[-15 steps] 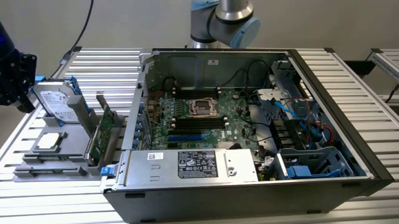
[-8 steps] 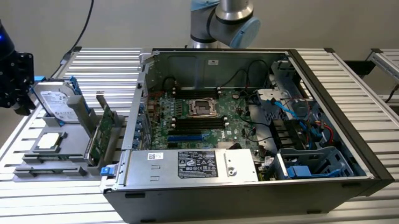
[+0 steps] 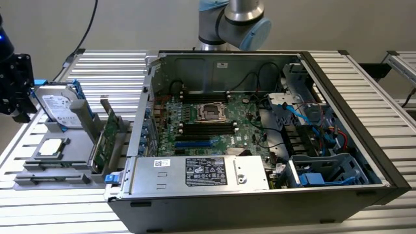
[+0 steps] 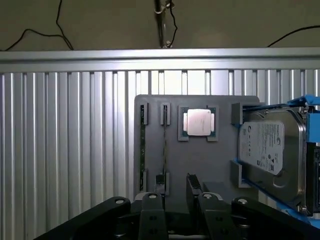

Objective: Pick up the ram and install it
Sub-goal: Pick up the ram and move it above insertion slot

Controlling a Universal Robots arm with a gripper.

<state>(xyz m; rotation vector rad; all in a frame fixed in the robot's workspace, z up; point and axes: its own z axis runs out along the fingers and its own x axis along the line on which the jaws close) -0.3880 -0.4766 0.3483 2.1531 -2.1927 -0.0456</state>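
The ram [image 4: 142,150] is a thin green stick seen edge-on, standing in slots at the rim of the grey holder [image 4: 150,100], on the side far from the hard drive. In the exterior view the ram [image 3: 113,130] stands on the holder's side nearest the camera. A taller green card [image 3: 97,148] with a metal bracket stands beside it. My gripper [image 3: 14,90] hangs at the exterior view's left, well apart from the ram. The gripper [image 4: 181,215] is open, with nothing between its fingers [image 4: 152,210].
The holder also carries a silver hard drive [image 3: 57,103] in a blue frame and a processor chip [image 3: 52,147]. The open computer case [image 3: 364,146] shows its motherboard [image 3: 224,141] with dark memory slots [image 3: 208,128], cables and a power supply [image 3: 201,171]. Slatted metal table [image 3: 110,68] lies all around.
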